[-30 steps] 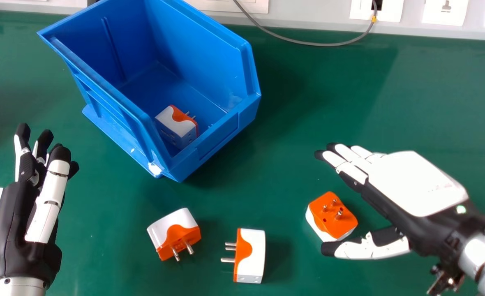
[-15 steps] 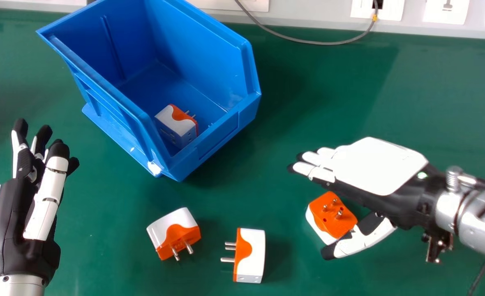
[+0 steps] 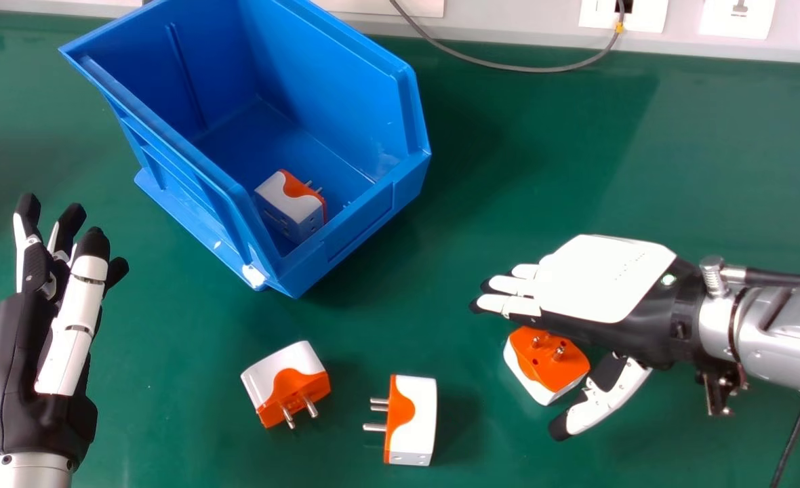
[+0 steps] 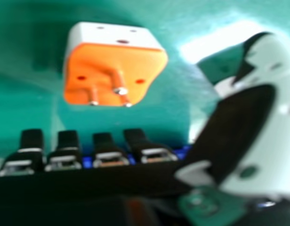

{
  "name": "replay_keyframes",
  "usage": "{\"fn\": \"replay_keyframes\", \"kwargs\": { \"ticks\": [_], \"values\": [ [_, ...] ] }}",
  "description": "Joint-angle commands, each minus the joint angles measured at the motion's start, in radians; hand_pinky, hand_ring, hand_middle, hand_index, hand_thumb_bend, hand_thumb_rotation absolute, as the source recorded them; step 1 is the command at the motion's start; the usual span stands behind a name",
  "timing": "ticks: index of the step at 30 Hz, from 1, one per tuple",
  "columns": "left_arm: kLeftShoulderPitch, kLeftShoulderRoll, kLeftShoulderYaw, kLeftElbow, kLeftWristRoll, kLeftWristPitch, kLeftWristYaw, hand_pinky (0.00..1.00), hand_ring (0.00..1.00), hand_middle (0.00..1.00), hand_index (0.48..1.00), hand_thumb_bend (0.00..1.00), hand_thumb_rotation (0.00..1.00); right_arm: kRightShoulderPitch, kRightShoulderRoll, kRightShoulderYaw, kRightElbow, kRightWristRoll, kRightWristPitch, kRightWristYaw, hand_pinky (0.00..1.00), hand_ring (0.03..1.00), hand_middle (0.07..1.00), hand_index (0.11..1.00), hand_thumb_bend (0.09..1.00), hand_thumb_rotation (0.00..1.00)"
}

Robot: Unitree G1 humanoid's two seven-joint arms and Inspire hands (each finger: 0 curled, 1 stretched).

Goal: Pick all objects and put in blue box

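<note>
You lose the far rim of the blue plastic box [image 3: 346, 88] at the head view's top edge and part of your silver right forearm [image 3: 793, 339] at its right; your black-and-white right hand [image 3: 596, 278] partly hides an orange-and-white plug adapter [image 3: 542, 362].

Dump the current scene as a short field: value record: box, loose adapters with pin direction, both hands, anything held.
box: blue box, at least one adapter inside
loose_count: 3
loose_left: left adapter, pins toward robot
loose_middle: middle adapter, pins toward view's left
loose_right: right adapter, pins up
right_hand: right hand, open, partly over right adapter
left_hand: left hand, open, at view's left edge
held: none
task_state: unfinished
</note>
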Motion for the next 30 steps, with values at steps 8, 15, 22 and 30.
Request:
{"fn": "replay_keyframes", "kwargs": {
  "ticks": [8, 15, 22, 30],
  "values": [
    [0.001, 0.008, 0.010, -0.041, -0.012, 0.020, 0.006, 0.89, 0.95, 0.98, 0.971, 0.43, 0.68, -0.070, 0.002, 0.022, 0.062, -0.030, -0.019, -0.025, 0.91, 0.958, 0.983, 0.958, 0.447, 0.56],
    [-0.004, 0.007, 0.014, -0.040, -0.017, 0.025, 0.006, 0.89, 0.95, 0.97, 0.969, 0.41, 0.66, -0.102, 0.027, 0.044, 0.117, -0.078, -0.006, -0.057, 0.89, 0.950, 0.978, 0.950, 0.437, 0.53],
    [-0.008, 0.007, 0.012, -0.051, -0.016, 0.038, 0.012, 0.88, 0.94, 0.97, 0.965, 0.38, 0.63, -0.136, 0.040, 0.078, 0.178, -0.123, -0.014, -0.107, 0.87, 0.935, 0.960, 0.934, 0.430, 0.49],
    [-0.013, 0.008, 0.011, -0.052, -0.020, 0.056, 0.017, 0.88, 0.94, 0.97, 0.966, 0.35, 0.61, -0.175, 0.056, 0.135, 0.265, -0.188, -0.011, -0.162, 0.85, 0.916, 0.941, 0.924, 0.424, 0.46]
  ]
}}
